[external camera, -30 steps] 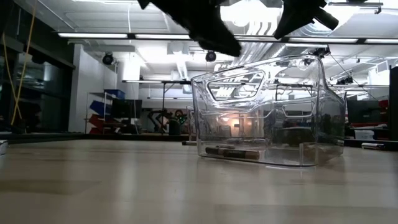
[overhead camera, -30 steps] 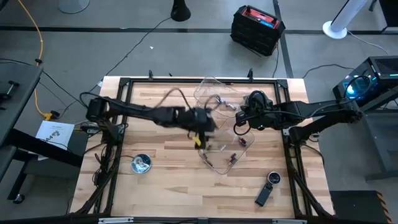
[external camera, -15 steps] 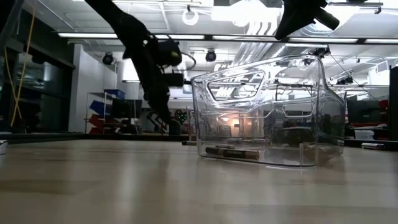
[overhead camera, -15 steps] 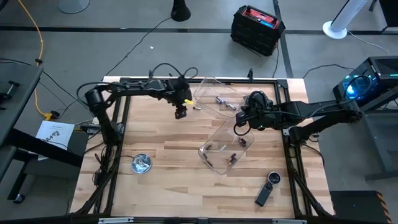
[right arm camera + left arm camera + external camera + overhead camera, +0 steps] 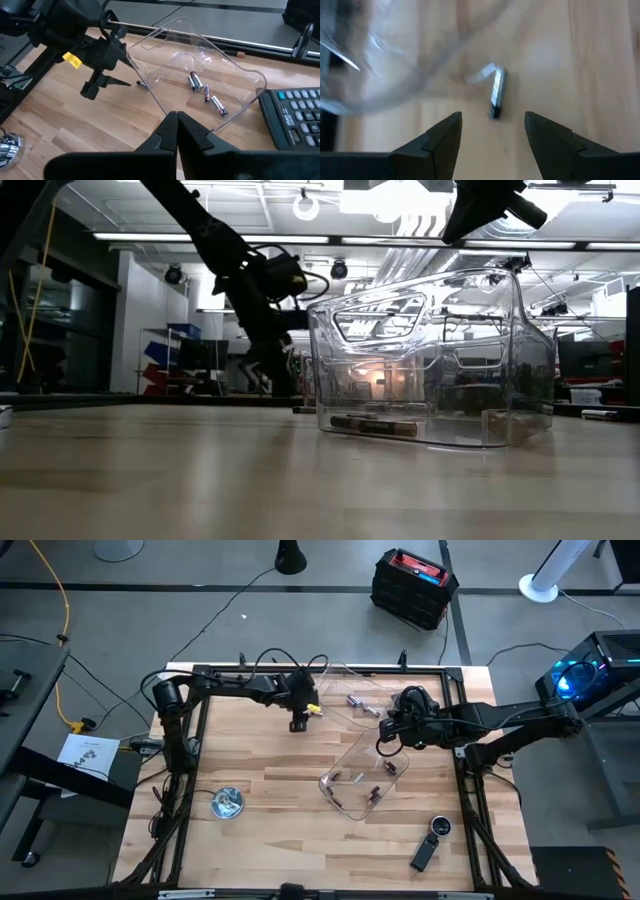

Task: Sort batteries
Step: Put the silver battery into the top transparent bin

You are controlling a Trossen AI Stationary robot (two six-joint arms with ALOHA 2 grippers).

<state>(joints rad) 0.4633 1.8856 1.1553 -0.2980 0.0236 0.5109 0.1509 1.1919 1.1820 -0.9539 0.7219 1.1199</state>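
A silvery battery (image 5: 496, 92) lies on its side on the bare wood, close to the wall of the far clear tray (image 5: 350, 698). My left gripper (image 5: 492, 117) hangs open just above the table with one finger on either side of the battery, apart from it; it also shows near the far edge (image 5: 298, 724). The far tray holds four batteries (image 5: 206, 95). The near clear tray (image 5: 365, 778) holds several batteries (image 5: 355, 778). My right gripper (image 5: 177, 122) is shut and empty, raised over the gap between the trays (image 5: 384, 746).
A round shiny metal dish (image 5: 227, 803) sits near the left front. A black oblong gadget (image 5: 424, 852) lies by the near right edge. A keypad (image 5: 295, 115) lies to the right of the far tray. Bare wood stretches across the table's left half.
My left gripper has swung from over the near tray toward the table's far edge and come down near the table. In the last half second it has edged right toward the far tray. The right arm and both trays have kept still.
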